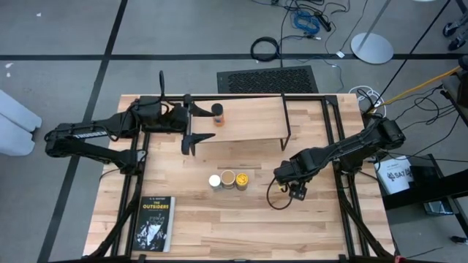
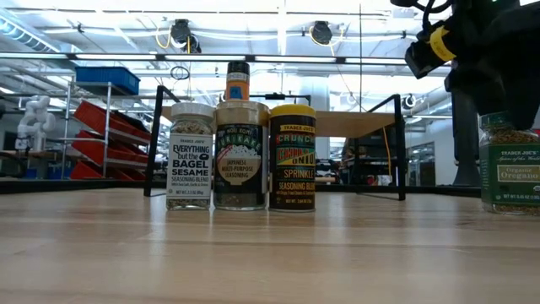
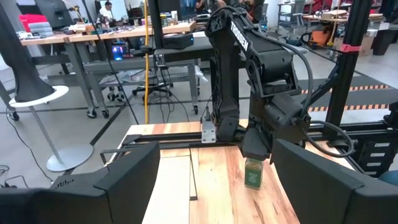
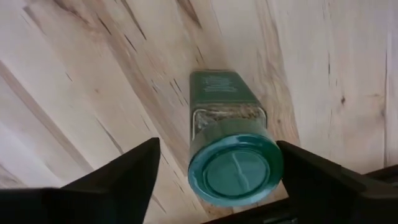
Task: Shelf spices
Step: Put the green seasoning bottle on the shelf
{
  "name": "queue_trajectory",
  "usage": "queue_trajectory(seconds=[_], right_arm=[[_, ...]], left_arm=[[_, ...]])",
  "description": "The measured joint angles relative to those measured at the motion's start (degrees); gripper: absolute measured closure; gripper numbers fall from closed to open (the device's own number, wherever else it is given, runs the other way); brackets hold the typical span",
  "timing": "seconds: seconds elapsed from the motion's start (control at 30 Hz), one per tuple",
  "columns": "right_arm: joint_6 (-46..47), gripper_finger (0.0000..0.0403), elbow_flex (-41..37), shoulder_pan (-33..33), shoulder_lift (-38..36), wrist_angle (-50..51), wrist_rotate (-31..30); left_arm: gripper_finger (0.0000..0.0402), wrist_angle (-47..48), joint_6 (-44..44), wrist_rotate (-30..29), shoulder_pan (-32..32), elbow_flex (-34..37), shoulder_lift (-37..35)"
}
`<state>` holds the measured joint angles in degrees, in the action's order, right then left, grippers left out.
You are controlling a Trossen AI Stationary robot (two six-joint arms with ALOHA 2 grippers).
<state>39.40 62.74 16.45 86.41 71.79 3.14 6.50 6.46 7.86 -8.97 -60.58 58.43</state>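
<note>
Wooden table (image 1: 219, 219) (workshop behind), five jars (image 1: 228, 180)

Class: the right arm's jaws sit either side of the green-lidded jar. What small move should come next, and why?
Probably close the right gripper on the green-lidded jar: its jaws stand open, flanking the lid, and the jar still stands on the table, not the shelf.

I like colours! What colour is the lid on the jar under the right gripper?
Green, clearest in the right wrist view: green lid.
</note>
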Motion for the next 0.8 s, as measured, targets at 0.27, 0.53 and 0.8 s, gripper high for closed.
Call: queue_trajectory(seconds=[0.27,0.53,0.8], right_arm=[[0.00,0.0172,0.00,0.00,0.00,0.31,-0.02],[-0.01,0.0210,0.07,0.00,0.00,0.65,0.11],[-0.36,0.0204,2.93,-1.07,0.04,3.19,0.31]], left_arm=[[0.0081,-0.02,-0.02,0.00,0.00,0.00,0.00],[0.0081,-0.02,-0.02,0.00,0.00,0.00,0.00],[0.0081,-0.02,-0.02,0.00,0.00,0.00,0.00]])
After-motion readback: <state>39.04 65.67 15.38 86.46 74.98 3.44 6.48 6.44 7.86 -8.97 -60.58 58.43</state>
